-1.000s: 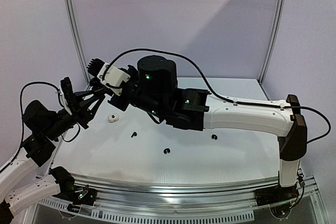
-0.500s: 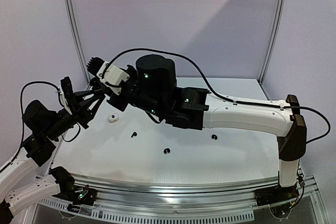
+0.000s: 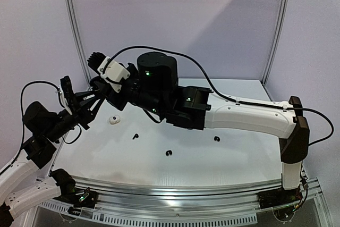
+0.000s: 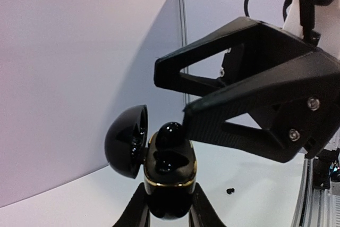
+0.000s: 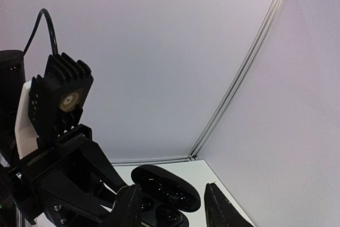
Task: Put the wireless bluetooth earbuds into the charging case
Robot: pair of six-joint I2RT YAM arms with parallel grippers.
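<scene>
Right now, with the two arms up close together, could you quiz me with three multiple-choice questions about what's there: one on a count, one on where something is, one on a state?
1. How many black earbuds show on the table in the overhead view?
A. one
B. three
C. six

2. Where is the charging case?
A. lying flat on the table
B. standing on the back wall's rail
C. held up in the left end effector

3. How is the case's lid?
A. open, hinged back to one side
B. shut tight
C. taken off and gone

Answers:
1 B: three small dark shapes lie apart on the white surface.
2 C: the left wrist view shows the case pinched at its base.
3 A: the glossy dome stands swung aside, so the case's hollows are in view.
</scene>
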